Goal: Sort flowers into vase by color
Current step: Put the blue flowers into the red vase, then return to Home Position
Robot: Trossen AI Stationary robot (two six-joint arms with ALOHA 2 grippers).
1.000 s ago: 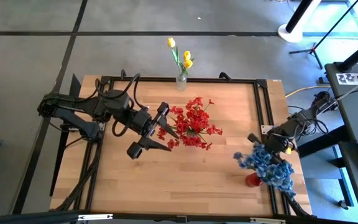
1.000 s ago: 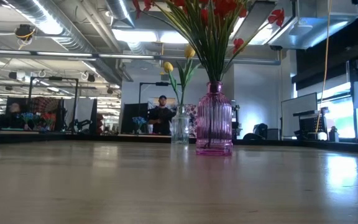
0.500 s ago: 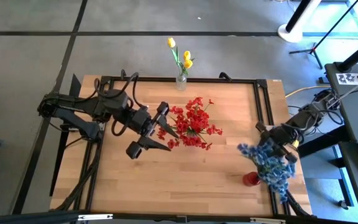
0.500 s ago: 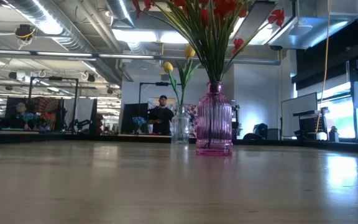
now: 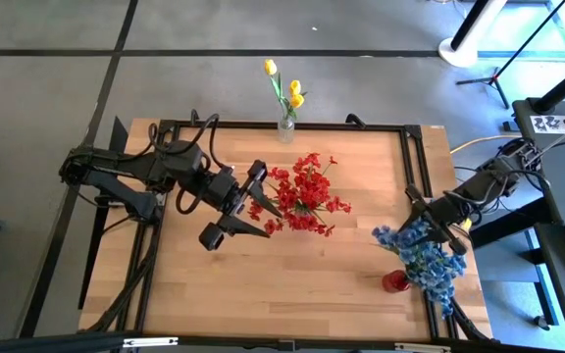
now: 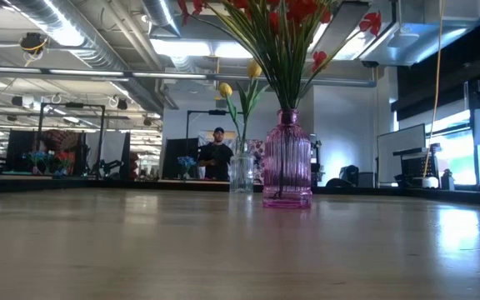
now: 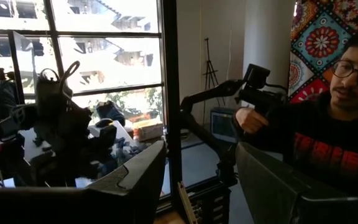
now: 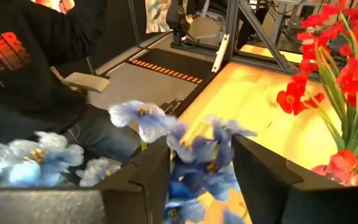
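Observation:
Red flowers (image 5: 304, 193) stand in a pink ribbed vase (image 6: 287, 165) at the table's middle. Yellow tulips (image 5: 288, 90) stand in a clear vase (image 5: 285, 128) at the far edge. My left gripper (image 5: 273, 222) hangs open and level just left of the red blossoms, with nothing between its fingers (image 7: 135, 177). Near the right edge, my right gripper (image 5: 423, 224) is part open around a bunch of blue flowers (image 5: 422, 260). A small red vase (image 5: 396, 282) stands beside the bunch. Whether the stems reach into it is hidden. My right gripper has the blue flowers between its two fingers (image 8: 148, 171), with blossoms (image 8: 194, 163) filling the gap. The blossoms hide the stems, so the lower part does not show. The fingers come from the table's right side, slanting a little down. The bunch spreads toward the near edge.
A black frame (image 5: 415, 162) runs around the tabletop. A person in a black shirt (image 8: 23, 68) sits beyond the near edge. Bare wood (image 5: 292, 279) lies along the near half of the table.
My right gripper has risen and moved a little toward the table's far edge, tipping as it went. The blue bunch stayed in place, and the red vase now shows more clearly beside it.

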